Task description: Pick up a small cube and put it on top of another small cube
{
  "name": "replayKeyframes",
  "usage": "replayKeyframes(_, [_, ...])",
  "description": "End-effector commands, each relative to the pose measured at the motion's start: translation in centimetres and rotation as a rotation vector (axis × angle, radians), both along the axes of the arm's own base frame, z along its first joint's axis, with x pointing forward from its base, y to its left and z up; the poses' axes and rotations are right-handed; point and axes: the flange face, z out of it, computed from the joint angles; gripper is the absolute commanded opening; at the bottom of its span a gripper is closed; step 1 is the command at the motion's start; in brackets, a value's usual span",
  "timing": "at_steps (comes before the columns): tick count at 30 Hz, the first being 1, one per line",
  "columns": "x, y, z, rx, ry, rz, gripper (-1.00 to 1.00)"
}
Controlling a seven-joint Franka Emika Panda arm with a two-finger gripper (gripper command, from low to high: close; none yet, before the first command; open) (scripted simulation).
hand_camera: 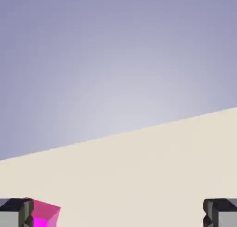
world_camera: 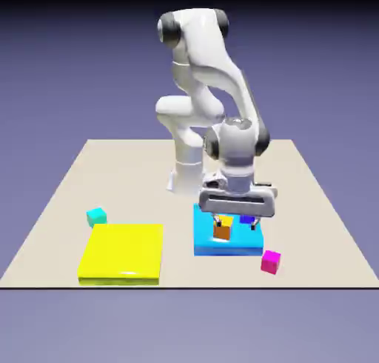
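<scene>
Left to right on the counter: teal cube at ten o'clock of the yellow slab, the hand spread wide and empty over the blue slab, and the magenta cube, likely light, rigid, best pinched across opposite flat faces.

Beige table, small teal-cyan cube beside a flat yellow slab, bright-blue slab placed toward the exterior view's right, small magenta-pink cube set just beside its corner.
</scene>
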Motion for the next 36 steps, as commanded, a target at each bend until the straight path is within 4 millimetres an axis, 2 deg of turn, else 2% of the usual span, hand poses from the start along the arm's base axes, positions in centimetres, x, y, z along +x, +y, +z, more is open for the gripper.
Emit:
replayKeyframes(1, [0.2,0.7,-0.9,0.008,0.034,-0.017,0.0])
replayKeyframes(8, [0.9,5.6,-6.0,0.068,0.264,-0.14,0.0])
replayKeyframes(11, [1.1,7.5,-7.5,0.094,0.356,-0.194,0.0])
replayKeyframes(12, [1.1,7.5,-7.5,0.094,0.356,-0.194,0.0])
replayKeyframes(15, [-0.3,8.3,-13.5,0.094,0.356,-0.195,0.0])
replayKeyframes(16, [-0.5,8.3,-14.2,0.094,0.356,-0.194,0.0])
replayKeyframes(17, [-0.5,8.3,-14.2,0.094,0.356,-0.194,-1.0])
replayKeyframes(18, [-0.5,8.3,-14.2,0.094,0.356,-0.194,-1.0])
replayKeyframes(21, [1.0,7.6,-8.3,0.094,0.356,-0.195,-1.0])
replayKeyframes(22, [0.1,7.8,-8.1,0.075,0.386,-0.162,-1.0])
replayKeyframes(23, [0.7,7.4,-8.7,0.067,0.385,-0.181,-1.0])
replayKeyframes(27, [2.4,-2.2,-9.4,0.055,0.39,-0.416,-1.0])
replayKeyframes(30, [2.6,-9.7,-9.2,0.059,0.385,-0.602,-1.0])
replayKeyframes(33, [2.0,-17.3,-8.6,0.072,0.371,-0.791,-1.0])
replayKeyframes(36, [0.4,-24.6,-7.5,0.094,0.348,-0.984,-1.0])
